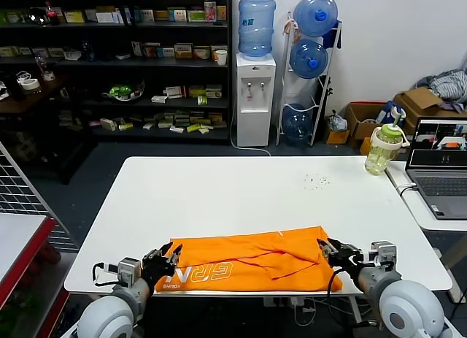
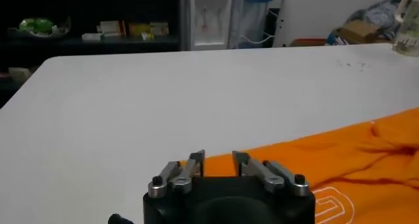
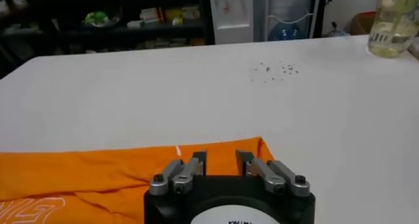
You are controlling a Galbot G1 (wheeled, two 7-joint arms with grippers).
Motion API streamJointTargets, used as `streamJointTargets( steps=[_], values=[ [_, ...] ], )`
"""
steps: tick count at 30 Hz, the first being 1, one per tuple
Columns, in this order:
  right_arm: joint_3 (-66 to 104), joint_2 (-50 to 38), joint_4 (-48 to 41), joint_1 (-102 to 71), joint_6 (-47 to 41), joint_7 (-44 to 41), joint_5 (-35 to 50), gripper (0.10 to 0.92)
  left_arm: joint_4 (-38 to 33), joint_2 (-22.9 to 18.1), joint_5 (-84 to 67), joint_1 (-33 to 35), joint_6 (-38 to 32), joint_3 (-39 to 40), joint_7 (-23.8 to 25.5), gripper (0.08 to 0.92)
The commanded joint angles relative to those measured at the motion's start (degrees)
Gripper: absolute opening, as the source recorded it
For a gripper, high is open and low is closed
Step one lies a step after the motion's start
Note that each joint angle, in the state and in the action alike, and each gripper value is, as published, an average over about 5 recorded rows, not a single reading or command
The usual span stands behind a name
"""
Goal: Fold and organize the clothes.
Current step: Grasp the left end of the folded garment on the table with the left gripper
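Lying near the front edge of the white tabletop (image 1: pixel 241 192), the bright orange short-sleeved cotton T-shirt (image 1: pixel 252 259) with white block lettering, already doubled into a long flat band running across from one gripper to the other. Judging by that shape: one lengthwise fold made, the lettering showing only on the lower layer at the robot's left end, a loose crumpled flap riding on top toward the right end. Left to do, by the look of it: smoothing that flap, bringing the ends in to a compact packet, setting it in place.

Flanking the band, the left gripper (image 1: pixel 168 256) at its left end and the right gripper (image 1: pixel 330 249) at its right end, both low over the tabletop. Jaws parted in both wrist views, a clear gap between the metal fingers (image 2: pixel 194 163) of the left and likewise between the fingers (image 3: pixel 194 162) of the right, nothing pinched inside; cloth released, orange fabric just ahead of each.

Hard to tell: whether fingertips touch the cloth, since each gripper body blocks its own contact line. Sleeves and collar buried in the folds, not separable. Lettering partly cut by the fold, unreadable as a whole. Small dark specks (image 1: pixel 317 181) farther back on the tabletop, nature unclear. Beyond the right rear corner, a clear plastic bottle with green cap (image 1: pixel 383 147) and an open grey laptop (image 1: pixel 441 166).
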Motion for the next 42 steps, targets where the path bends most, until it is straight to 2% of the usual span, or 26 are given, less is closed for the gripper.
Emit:
streamJointTargets(
  steps=[1, 11, 14, 22, 24, 27, 42],
  values=[
    [2.7, 0.5, 2.1, -4.0, -0.1, 0.1, -0.2, 0.527, 0.3, -1.2, 0.4, 2.7, 0.2, -0.6, -0.4, 0.498],
    [3.8, 2.0, 2.9, -5.8, 0.0, 0.1, -0.8, 0.794, 10.2, -7.4, 0.4, -1.7, -0.6, 0.3, 1.0, 0.781],
    [4.0, 2.2, 3.0, -6.0, 0.0, 0.1, -0.8, 0.819, 11.9, -7.7, 0.7, -2.6, -0.8, 0.7, 1.1, 0.816],
    [3.9, 2.5, 2.8, -5.7, 0.0, 0.2, -0.8, 0.823, 14.5, -7.4, 2.4, -2.8, -1.5, 1.1, 1.6, 0.822],
    [3.8, 2.5, 2.7, -5.7, 0.0, 0.2, -0.8, 0.823, 14.5, -7.2, 2.8, -2.6, -1.8, 1.1, 1.7, 0.807],
    [3.6, 2.6, 2.7, -5.5, 0.0, 0.2, -0.8, 0.823, 14.5, -7.1, 3.2, -2.4, -2.1, 1.2, 1.9, 0.741],
    [2.7, 3.2, 2.1, -4.4, 0.2, 0.4, -1.0, 0.823, 10.0, -5.9, 2.4, -1.8, -2.8, 1.3, 1.5, 0.308]
  ],
)
